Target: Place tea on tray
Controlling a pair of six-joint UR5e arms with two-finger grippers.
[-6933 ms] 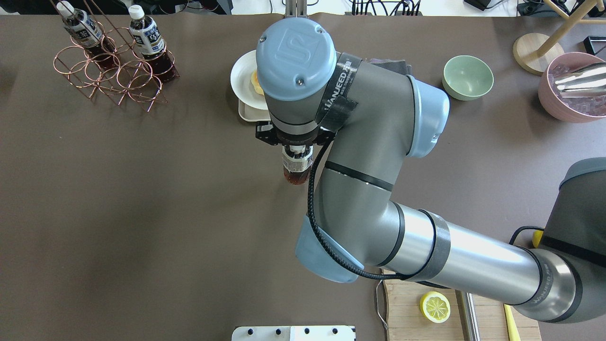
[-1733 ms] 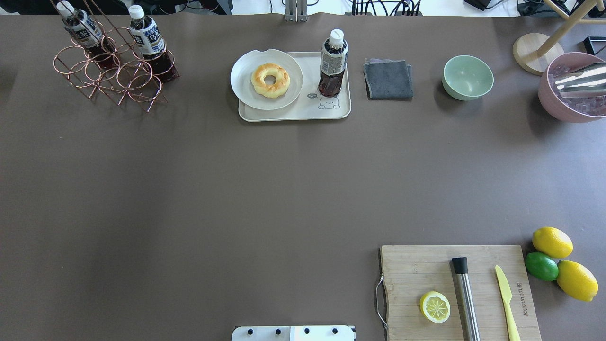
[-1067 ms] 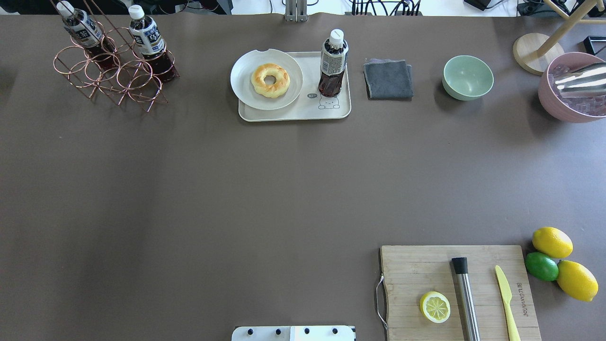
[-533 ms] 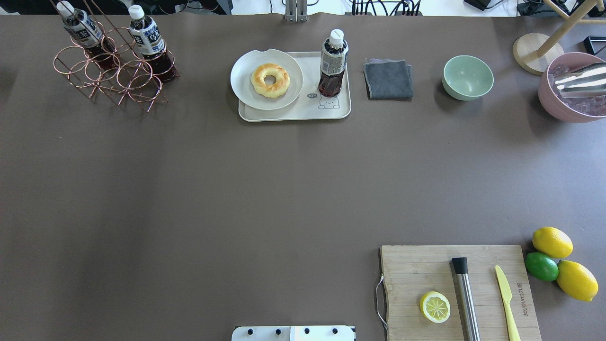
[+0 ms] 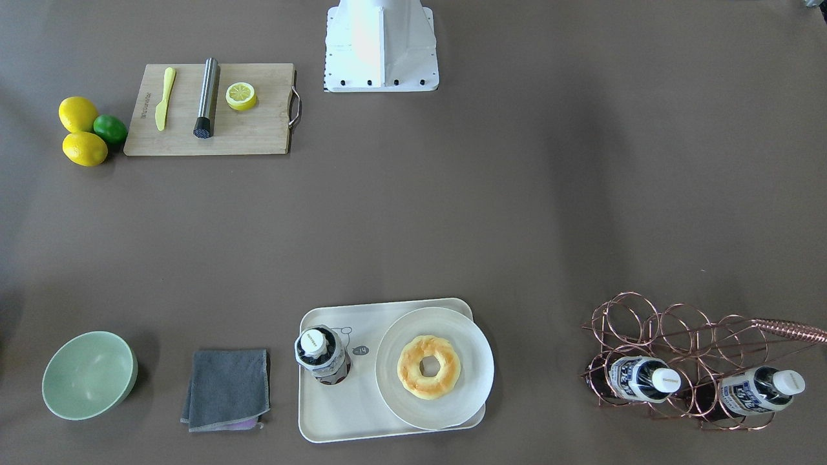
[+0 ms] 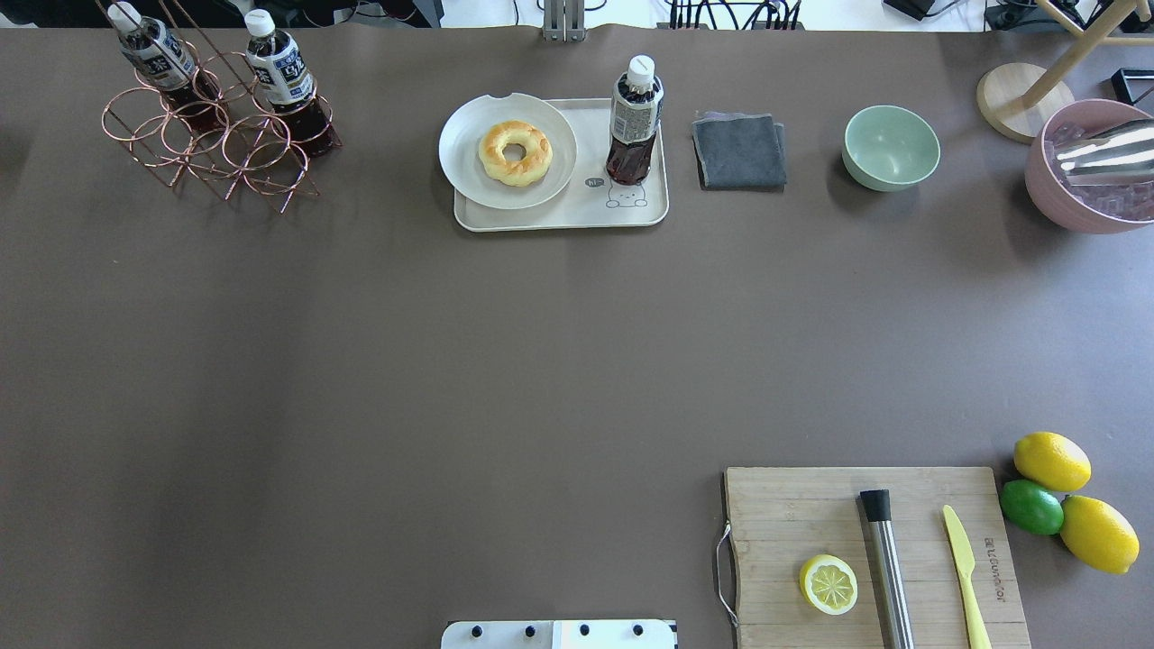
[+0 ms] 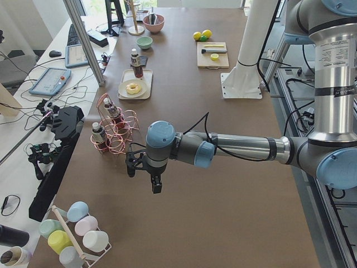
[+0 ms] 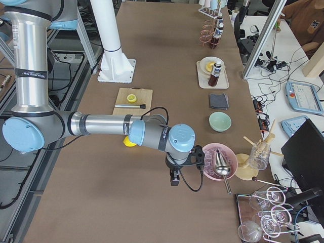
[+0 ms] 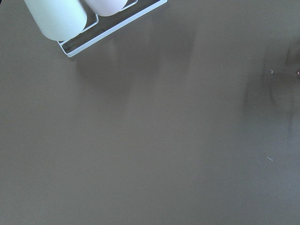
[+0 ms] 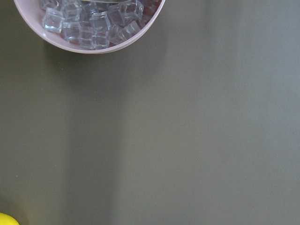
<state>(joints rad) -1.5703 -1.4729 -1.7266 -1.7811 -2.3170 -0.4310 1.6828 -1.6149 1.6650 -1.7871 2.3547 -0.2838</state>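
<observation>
One tea bottle stands upright on the right half of the cream tray, just behind the bear drawing; it also shows in the front-facing view. No gripper touches it. Two more alike bottles sit in a copper wire rack at the far left. My left gripper hangs over bare table beyond the rack, seen only in the exterior left view. My right gripper hangs beside the pink ice bowl, seen only in the exterior right view. Both are open.
A white plate with a donut fills the tray's left half. A grey cloth, a green bowl and a pink ice bowl stand to its right. A cutting board with half a lemon, lemons and a lime lie near right.
The right arm, which held the tea bottle in front of the tray, has left the overhead view. The bottle now stands on the tray. Nothing has moved over the last frames.
</observation>
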